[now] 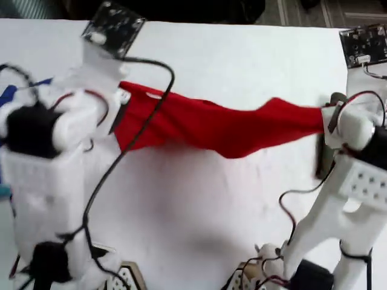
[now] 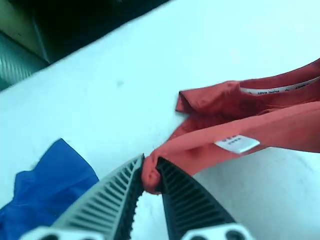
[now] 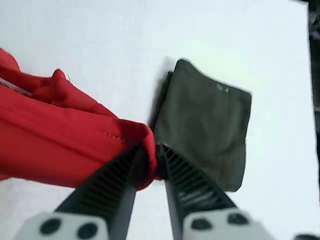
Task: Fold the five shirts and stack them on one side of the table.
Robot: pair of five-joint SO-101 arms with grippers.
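A red shirt [image 1: 217, 124] hangs stretched between the two arms above the white table [image 1: 199, 217]. My left gripper [image 2: 150, 177] is shut on one end of the red shirt [image 2: 235, 125], near its collar and white label. My right gripper [image 3: 150, 162] is shut on the other end of the red shirt [image 3: 55, 135]. A folded dark grey shirt [image 3: 207, 130] lies flat on the table just beyond the right gripper. A blue shirt [image 2: 45, 195] lies crumpled beside the left gripper, and its edge [image 1: 7, 93] peeks out at the table's left side.
Circuit boards [image 1: 113, 25] [image 1: 364, 45] sit on the two arms near the grippers. Cables [image 1: 145, 109] trail from the left arm across the cloth. The table's near middle is bare white surface.
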